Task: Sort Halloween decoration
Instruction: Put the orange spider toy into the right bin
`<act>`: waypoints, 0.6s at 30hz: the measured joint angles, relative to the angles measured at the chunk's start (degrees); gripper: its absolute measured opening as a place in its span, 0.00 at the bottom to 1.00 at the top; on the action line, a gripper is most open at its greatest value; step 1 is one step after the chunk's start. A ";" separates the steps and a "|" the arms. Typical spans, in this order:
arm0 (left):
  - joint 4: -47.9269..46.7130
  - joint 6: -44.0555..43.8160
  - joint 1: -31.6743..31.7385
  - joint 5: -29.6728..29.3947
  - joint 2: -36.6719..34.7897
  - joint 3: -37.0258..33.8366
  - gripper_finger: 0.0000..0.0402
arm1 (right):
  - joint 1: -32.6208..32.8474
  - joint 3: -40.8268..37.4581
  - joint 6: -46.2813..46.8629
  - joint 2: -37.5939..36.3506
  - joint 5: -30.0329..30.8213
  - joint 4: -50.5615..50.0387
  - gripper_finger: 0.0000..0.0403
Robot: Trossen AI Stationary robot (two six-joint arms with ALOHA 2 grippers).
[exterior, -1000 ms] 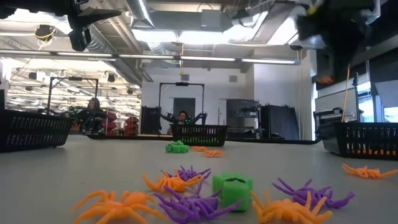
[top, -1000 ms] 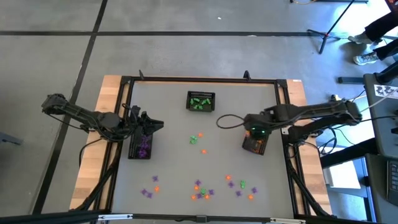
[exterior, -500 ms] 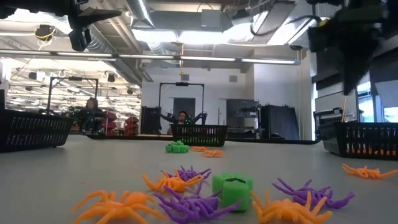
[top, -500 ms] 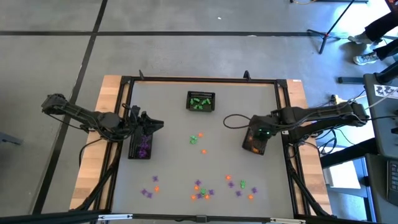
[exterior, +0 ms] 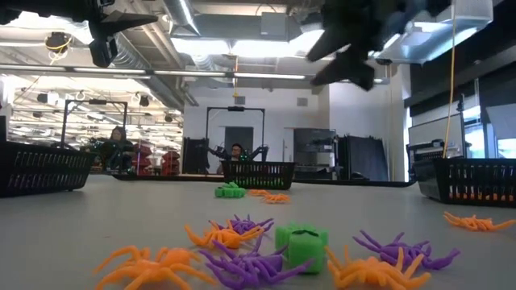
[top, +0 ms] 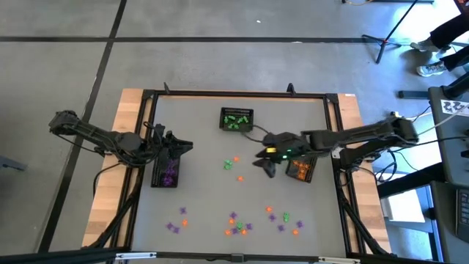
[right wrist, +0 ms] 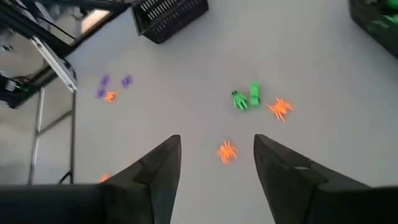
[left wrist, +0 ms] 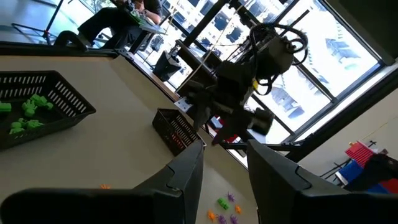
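Orange trinket [right wrist: 226, 151] below right tool [right wrist: 214, 163]; jaws apart.

Both arms are dark, slim and jointed. The right arm [top: 352, 136] carries a small green light near its wrist and trails a thin black cable loop. The left arm [top: 102, 138] is matte black too. Each wrist view shows two broad, dark, tapered fingers [right wrist: 158, 171].

right arm: blurred dark shape [exterior: 355, 40] in the low view, fingers not distinguishable
left basket [top: 165, 170]: far end hidden under the left gripper [top: 174, 149]
near trinkets [top: 238, 221]: too small from above to tell shapes
person [top: 447, 37]: cut off at the far right edge
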 joint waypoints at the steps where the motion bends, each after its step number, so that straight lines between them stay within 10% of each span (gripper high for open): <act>1: 0.00 -0.50 0.00 0.00 -0.02 0.00 0.29 | 0.00 1.60 -0.94 2.31 -0.10 -0.47 0.49; 18: -0.04 -1.42 0.00 -0.07 -0.02 0.00 0.29 | 0.07 14.07 -12.35 29.37 -9.01 -6.60 0.49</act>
